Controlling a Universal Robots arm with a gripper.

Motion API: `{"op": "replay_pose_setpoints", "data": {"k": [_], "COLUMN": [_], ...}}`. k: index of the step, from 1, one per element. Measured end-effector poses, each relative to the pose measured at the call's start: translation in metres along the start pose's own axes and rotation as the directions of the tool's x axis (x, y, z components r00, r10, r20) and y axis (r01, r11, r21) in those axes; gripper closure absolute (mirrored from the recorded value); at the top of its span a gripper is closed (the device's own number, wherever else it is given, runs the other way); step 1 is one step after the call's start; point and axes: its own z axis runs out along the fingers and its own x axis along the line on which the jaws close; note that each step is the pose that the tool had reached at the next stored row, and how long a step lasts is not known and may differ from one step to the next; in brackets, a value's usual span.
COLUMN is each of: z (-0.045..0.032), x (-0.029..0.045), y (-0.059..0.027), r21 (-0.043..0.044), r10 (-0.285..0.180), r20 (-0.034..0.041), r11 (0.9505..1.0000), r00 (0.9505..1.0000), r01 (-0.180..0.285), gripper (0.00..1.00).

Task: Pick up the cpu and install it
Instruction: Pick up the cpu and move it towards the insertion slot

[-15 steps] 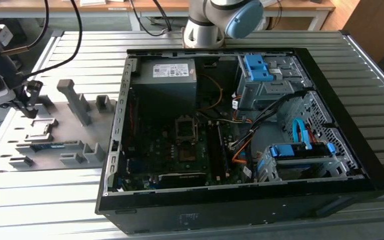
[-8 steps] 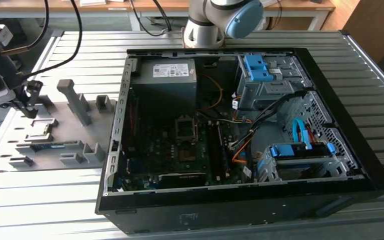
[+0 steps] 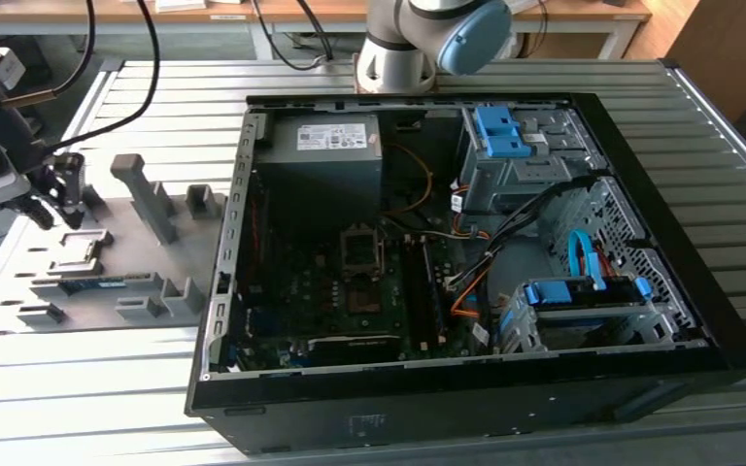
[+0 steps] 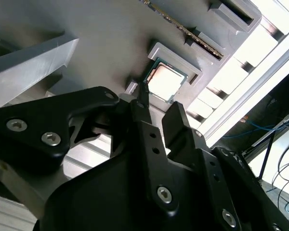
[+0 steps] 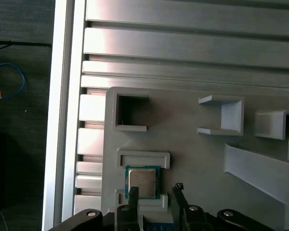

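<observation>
Hovering low over the grey fixture plate (image 3: 152,262) at the exterior view's left, the gripper (image 3: 57,199) has its fingers spread apart, gripping nothing; the cpu (image 5: 143,183) lies flat in its square pocket on that plate, just beside the fingertips in the first wrist view; the open computer case (image 3: 477,413) sits well apart

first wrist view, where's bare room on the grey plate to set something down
Bare plate between the empty square pocket and the open bracket; the slatted table beyond is bare too. Crowded around the chip, where the claw hangs.
</observation>
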Motion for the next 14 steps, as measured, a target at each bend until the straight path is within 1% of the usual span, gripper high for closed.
{"op": "replay_pose_setpoints", "data": {"k": [2, 4, 5, 9, 11, 14], "z": [0.0, 0.0, 0.0, 0.0003, 0.0026, 0.008], "x": [0.0, 0.0, 0.0, 0.0001, 0.0003, 0.0007], "y": [0.0, 0.0, 0.0, 0.0, -0.0001, -0.0001], "r21": [0.0, 0.0, 0.0, 0.0, -0.0001, -0.0001], "r10": [0.0, 0.0, 0.0, 0.0, -0.001, -0.003], "r20": [0.0, 0.0, 0.0, 0.0001, 0.0002, 0.0], "r11": [1.0, 1.0, 1.0, 1.0, 1.0, 1.0], "r00": [1.0, 1.0, 1.0, 1.0, 1.0, 1.0], "r01": [0.0, 0.0, 0.0, 0.0, 0.001, 0.003], "gripper": [0.53, 0.53, 0.47, 0.47, 0.47, 0.47]}}
